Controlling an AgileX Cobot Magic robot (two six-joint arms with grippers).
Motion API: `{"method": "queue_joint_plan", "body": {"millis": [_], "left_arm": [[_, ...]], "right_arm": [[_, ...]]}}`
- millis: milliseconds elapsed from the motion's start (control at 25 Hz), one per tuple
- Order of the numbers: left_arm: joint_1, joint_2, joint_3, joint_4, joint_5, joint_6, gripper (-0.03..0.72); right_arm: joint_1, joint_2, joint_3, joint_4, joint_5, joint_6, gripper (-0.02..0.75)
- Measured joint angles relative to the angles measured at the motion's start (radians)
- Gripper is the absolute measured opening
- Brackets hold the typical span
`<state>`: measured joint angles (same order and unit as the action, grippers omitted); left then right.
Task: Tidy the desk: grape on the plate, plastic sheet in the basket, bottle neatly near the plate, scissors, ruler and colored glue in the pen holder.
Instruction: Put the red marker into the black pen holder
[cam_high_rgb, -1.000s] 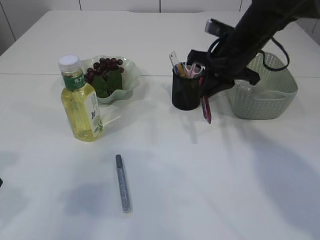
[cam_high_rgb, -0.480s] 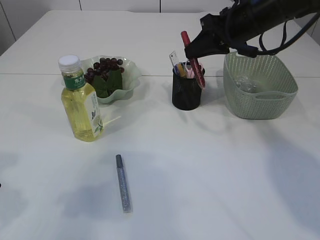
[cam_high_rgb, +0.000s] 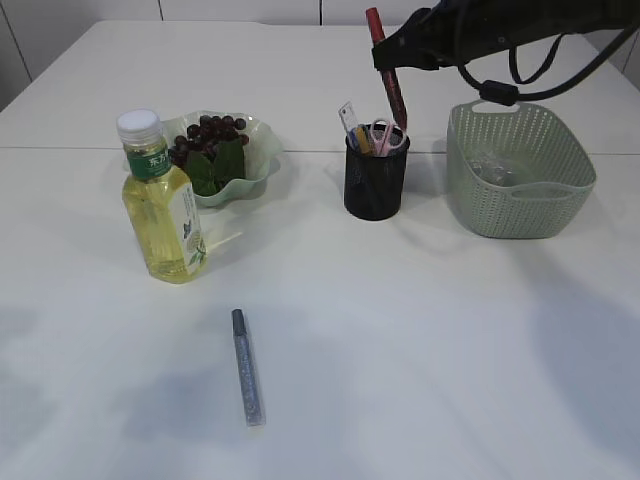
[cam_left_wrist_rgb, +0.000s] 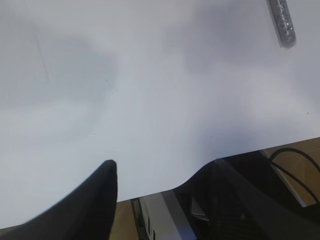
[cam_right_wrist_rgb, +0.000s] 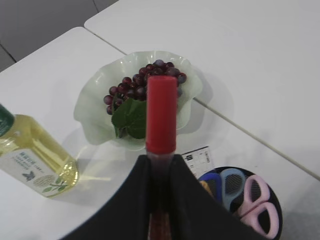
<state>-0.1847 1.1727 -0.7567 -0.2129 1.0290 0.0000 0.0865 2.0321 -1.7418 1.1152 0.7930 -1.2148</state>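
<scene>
My right gripper (cam_high_rgb: 395, 50) is shut on a red glue pen (cam_high_rgb: 386, 70), held tilted in the air just above the black pen holder (cam_high_rgb: 373, 185). The right wrist view shows the pen's red cap (cam_right_wrist_rgb: 161, 112) between the jaws (cam_right_wrist_rgb: 160, 165). The holder has pink and blue scissors (cam_right_wrist_rgb: 250, 197) and a ruler (cam_high_rgb: 348, 122) in it. A silver glitter glue pen (cam_high_rgb: 245, 367) lies on the table in front; its end shows in the left wrist view (cam_left_wrist_rgb: 281, 22). Grapes (cam_high_rgb: 208, 135) lie on the pale green plate (cam_high_rgb: 258, 160). The bottle (cam_high_rgb: 160, 200) stands upright beside it. My left gripper (cam_left_wrist_rgb: 160, 172) is open over the table's near edge.
A green basket (cam_high_rgb: 520, 175) stands right of the pen holder, with a clear plastic sheet (cam_high_rgb: 495, 165) inside. The table's front edge and the robot base (cam_left_wrist_rgb: 240, 200) show in the left wrist view.
My right gripper has lifted the red glue pen from beside the pen holder near the table up above it, and turned the pen cap-up.
</scene>
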Motion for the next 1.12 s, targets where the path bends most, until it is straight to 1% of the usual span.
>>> {"method": "queue_joint_plan", "body": {"millis": [80,200,560,640,760,1000,1120], "left_arm": [[0.0,0.0,0.0,0.0,0.0,0.0,0.433],[0.0,0.0,0.0,0.0,0.0,0.0,0.433],[0.0,0.0,0.0,0.0,0.0,0.0,0.433],[0.0,0.0,0.0,0.0,0.0,0.0,0.433],[0.0,0.0,0.0,0.0,0.0,0.0,0.433],[0.0,0.0,0.0,-0.002,0.0,0.0,0.433],[0.0,0.0,0.0,-0.002,0.0,0.0,0.433]], "right_arm": [[0.0,0.021,0.0,0.039,-0.037,-0.052,0.087],[-0.002,0.053,0.0,0.128,-0.077,-0.141,0.087],[-0.002,0.153,0.0,0.464,-0.148,-0.455,0.087],[-0.002,0.179,0.0,0.517,-0.171,-0.503,0.088],[-0.002,0.202,0.0,0.548,-0.194,-0.532,0.092],[-0.002,0.236,0.0,0.559,-0.205,-0.542,0.114],[-0.002,0.25,0.0,0.559,-0.205,-0.544,0.138]]}}
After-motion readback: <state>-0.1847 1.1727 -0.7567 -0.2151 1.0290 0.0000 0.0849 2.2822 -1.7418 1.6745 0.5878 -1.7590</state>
